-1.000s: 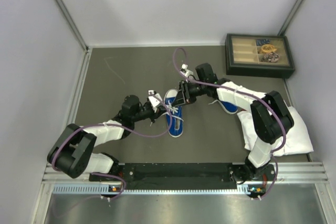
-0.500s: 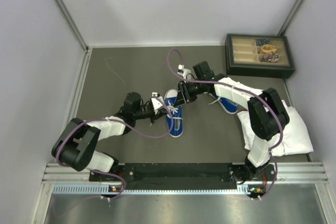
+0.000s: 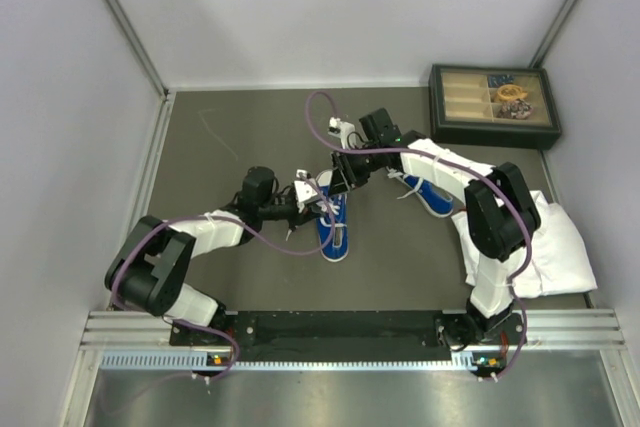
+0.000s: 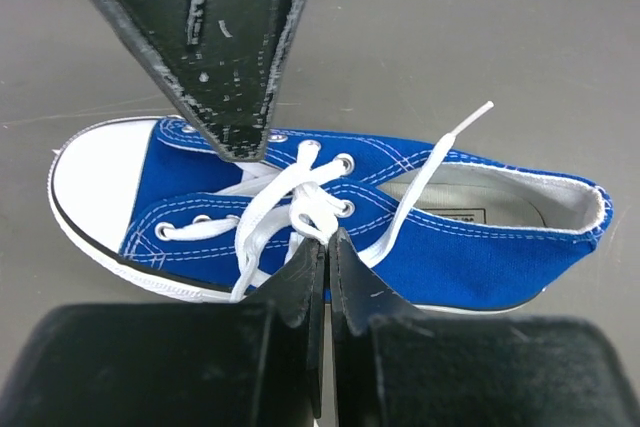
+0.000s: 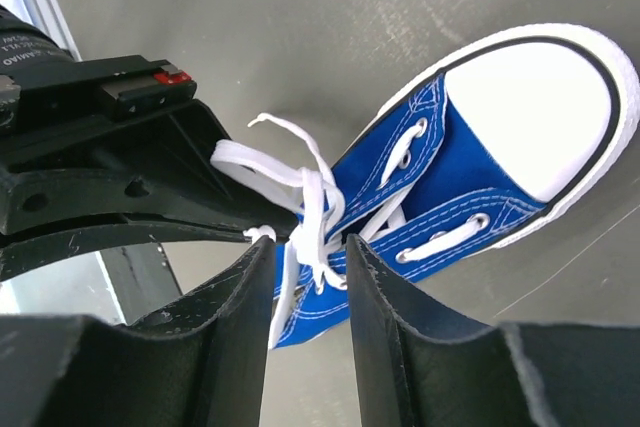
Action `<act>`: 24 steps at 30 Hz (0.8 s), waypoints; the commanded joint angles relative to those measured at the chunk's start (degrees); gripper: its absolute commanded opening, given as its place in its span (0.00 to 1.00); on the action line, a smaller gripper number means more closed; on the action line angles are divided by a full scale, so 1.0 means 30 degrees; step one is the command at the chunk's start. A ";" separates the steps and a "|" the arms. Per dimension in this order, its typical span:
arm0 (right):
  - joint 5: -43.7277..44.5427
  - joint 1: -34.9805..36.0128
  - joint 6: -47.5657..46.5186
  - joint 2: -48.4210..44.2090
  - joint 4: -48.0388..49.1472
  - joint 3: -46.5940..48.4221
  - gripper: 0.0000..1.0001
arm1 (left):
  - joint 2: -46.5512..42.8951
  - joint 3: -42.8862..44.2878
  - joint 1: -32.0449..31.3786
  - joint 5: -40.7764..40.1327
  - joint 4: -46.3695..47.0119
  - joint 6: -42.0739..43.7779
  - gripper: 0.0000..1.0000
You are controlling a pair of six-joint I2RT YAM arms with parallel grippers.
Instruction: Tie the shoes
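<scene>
Pinching the shoe's (image 4: 450,247) laces (image 4: 425,172), left tool (image 4: 327,247) is clamped shut — right tool (image 5: 307,247), part-open, straddles them.

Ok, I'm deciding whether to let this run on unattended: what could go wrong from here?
The left gripper pinches the lace only at its tips, so it may slip out. The right gripper is open right beside it over the shoe; the fingers could collide. Nothing pins the shoe, so a pull may drag it.
</scene>
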 commanded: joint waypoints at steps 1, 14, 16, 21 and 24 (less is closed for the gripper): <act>-0.0294 0.0347 -0.1267 0.0462 -0.0375 0.1263 0.34 | 0.0459 0.1149 0.0141 0.0568 -0.0752 0.0020 0.04; -0.0704 0.0173 0.0104 0.0814 0.0091 0.1293 0.35 | 0.1427 0.2557 0.0346 0.0800 -0.2773 -0.1564 0.04; -0.0966 -0.0237 0.0576 0.0814 0.0239 0.1409 0.35 | 0.1514 0.2645 0.0346 0.0947 -0.3095 -0.1652 0.03; -0.1437 -0.0677 0.1104 0.0961 0.0006 0.1790 0.34 | 0.1953 0.3346 0.0375 0.1007 -0.3886 -0.2237 0.02; -0.1496 -0.0707 0.1222 0.0873 0.0151 0.1703 0.33 | 0.2480 0.3874 0.0404 0.1006 -0.4531 -0.2531 0.02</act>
